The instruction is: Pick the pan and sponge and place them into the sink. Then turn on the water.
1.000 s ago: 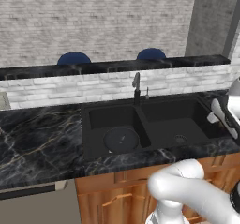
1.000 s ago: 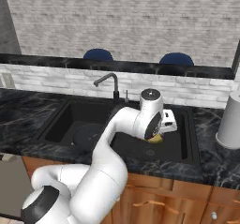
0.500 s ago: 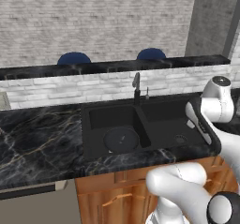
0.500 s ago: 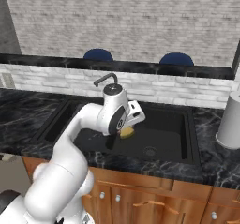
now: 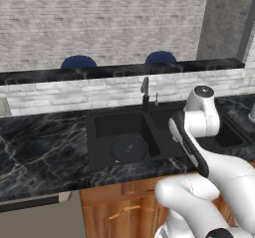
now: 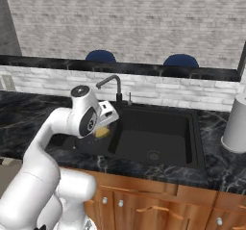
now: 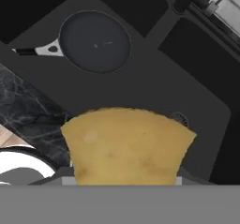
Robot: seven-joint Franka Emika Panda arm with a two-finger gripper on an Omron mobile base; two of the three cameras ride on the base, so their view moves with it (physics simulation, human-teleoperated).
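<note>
Sink (image 5: 99, 152), frame centre — pan (image 5: 129, 148) lies in its left basin. Gripper (image 6: 102, 130), half-open, clasps the sponge (image 7: 126, 145) above the sink; the arm has swung leftward from the right basin.

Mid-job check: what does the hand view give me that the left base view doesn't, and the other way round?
Hand view: the yellow sponge close up over the sink, and the light handle of the pan. Left base view: the faucet at full height, and the blue chair backs behind the counter. Both: the pan lying in a sink basin.
</note>
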